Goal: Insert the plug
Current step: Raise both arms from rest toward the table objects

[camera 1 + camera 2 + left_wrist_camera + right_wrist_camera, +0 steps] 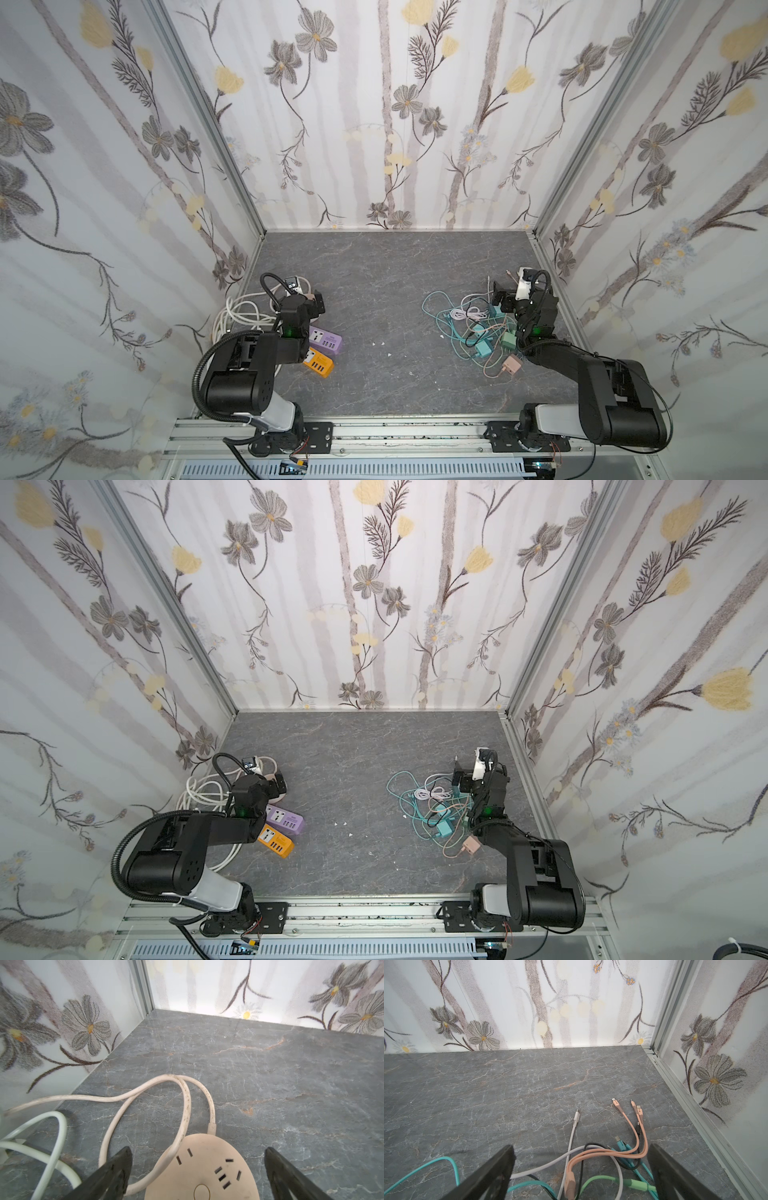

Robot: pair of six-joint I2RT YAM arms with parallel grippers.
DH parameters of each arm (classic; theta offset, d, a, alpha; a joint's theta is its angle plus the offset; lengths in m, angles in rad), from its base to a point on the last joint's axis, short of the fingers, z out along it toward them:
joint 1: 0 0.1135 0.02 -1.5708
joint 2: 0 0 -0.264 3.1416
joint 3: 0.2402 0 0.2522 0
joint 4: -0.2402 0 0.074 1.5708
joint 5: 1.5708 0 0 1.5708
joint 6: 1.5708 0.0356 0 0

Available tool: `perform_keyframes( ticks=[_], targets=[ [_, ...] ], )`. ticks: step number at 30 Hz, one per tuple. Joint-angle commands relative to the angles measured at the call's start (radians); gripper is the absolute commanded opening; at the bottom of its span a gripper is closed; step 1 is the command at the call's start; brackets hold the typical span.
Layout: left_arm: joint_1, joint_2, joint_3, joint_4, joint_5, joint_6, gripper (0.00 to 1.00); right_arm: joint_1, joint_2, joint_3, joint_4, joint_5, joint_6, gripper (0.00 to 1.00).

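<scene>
On the right lies a tangle of thin cables [465, 320] with a teal plug [484, 349], a green plug [508, 340] and a pink plug [512, 365]. My right gripper [498, 297] hovers over the tangle's far end, open and empty; in the right wrist view the right gripper [580, 1147] has pink cable [623, 1153] and white cable between its spread fingers. On the left my left gripper [318, 303] hangs open above a round beige socket [203, 1167]. A purple power strip [326, 338] and an orange power strip [318, 361] lie closer to the front.
Thick white cords [245, 311] coil against the left wall behind the left arm. A beige cord [185, 1095] loops from the round socket. Flowered walls close in three sides; a metal rail [679, 1093] runs along the right wall's foot. Small white specks [380, 345] dot the grey floor.
</scene>
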State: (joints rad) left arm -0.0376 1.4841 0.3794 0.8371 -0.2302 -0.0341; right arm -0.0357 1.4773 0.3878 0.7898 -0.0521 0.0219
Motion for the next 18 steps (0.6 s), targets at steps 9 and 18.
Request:
perform_keyframes(
  ticks=[9, 18],
  targets=[
    [-0.015, -0.357, 0.316, -0.899, -0.336, -0.452, 1.00, 0.000, -0.221, 0.303, -0.717, 0.025, 0.303, 0.99],
    [-0.012, -0.301, 0.489, -1.346, 0.017, -0.657, 1.00, -0.013, -0.213, 0.363, -0.902, -0.015, 0.629, 0.99]
  ],
)
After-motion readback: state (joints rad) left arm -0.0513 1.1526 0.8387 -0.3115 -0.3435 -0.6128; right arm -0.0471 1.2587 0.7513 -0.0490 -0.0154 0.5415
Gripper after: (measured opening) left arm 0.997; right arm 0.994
